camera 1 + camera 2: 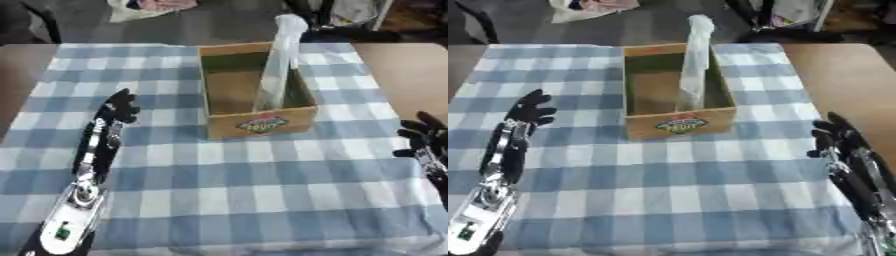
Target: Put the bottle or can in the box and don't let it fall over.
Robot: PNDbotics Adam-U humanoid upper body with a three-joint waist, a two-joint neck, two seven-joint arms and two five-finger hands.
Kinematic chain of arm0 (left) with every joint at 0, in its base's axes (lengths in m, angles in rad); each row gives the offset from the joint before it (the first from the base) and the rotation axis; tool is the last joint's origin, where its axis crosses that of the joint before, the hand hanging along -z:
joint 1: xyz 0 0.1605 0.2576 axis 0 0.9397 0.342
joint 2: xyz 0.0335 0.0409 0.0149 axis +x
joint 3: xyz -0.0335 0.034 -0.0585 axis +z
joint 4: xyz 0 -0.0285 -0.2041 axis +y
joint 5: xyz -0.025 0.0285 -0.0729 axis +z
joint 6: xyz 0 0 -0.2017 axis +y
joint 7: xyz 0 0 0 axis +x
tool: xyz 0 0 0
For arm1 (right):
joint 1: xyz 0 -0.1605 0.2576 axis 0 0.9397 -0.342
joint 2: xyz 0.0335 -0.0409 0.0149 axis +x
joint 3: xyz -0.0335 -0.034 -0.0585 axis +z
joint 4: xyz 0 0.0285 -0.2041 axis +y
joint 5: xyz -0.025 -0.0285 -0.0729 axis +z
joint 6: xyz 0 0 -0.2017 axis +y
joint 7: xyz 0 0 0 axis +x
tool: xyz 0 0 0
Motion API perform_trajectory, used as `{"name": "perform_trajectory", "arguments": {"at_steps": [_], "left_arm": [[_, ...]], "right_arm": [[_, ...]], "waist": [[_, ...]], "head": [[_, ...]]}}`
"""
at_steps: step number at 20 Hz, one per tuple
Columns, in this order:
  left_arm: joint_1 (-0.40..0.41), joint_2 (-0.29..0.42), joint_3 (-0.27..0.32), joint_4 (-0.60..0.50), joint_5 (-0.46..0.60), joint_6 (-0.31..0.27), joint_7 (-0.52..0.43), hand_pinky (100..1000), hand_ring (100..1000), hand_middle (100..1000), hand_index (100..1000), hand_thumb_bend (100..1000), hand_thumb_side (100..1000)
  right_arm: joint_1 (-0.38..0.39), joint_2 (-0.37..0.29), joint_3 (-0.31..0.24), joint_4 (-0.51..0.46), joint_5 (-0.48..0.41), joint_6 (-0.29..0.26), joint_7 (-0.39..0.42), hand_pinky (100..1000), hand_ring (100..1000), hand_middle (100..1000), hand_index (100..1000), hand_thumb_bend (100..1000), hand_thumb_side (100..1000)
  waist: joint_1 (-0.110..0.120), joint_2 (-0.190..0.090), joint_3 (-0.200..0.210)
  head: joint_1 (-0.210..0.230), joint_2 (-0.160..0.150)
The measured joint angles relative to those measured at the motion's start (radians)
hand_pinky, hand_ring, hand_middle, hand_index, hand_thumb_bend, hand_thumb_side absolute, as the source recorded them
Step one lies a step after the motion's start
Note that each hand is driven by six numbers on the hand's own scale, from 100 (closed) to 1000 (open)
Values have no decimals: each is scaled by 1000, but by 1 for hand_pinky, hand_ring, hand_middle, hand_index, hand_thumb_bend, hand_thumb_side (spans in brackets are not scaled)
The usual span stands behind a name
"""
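Note:
A tall pale bottle [280,60] stands inside the open cardboard box [261,122], leaning a little against its right wall, with its top rising above the rim. The box sits on the blue and white checked cloth near the table's far middle and has a diamond-shaped label on its front. My left hand [118,106] lies over the cloth to the left of the box, its fingers loosely extended and holding nothing. My right hand [837,135] rests at the right side, fingers up and relaxed, well apart from the box.
The checked cloth [245,195] covers most of the brown table [407,70], which shows bare at the left and right edges. Dark chair legs and a pale bag stand on the floor beyond the far edge.

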Motion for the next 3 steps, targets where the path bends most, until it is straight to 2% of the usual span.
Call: {"name": "perform_trajectory", "arguments": {"at_steps": [3], "left_arm": [[1,-5,-3,10,-1,-11,-2,791,763,804,919,523,921]], "right_arm": [[0,0,-1,0,0,0,0,681,876,850,1000,161,658]], "waist": [[-4,0,1]], "head": [[2,0]]}}
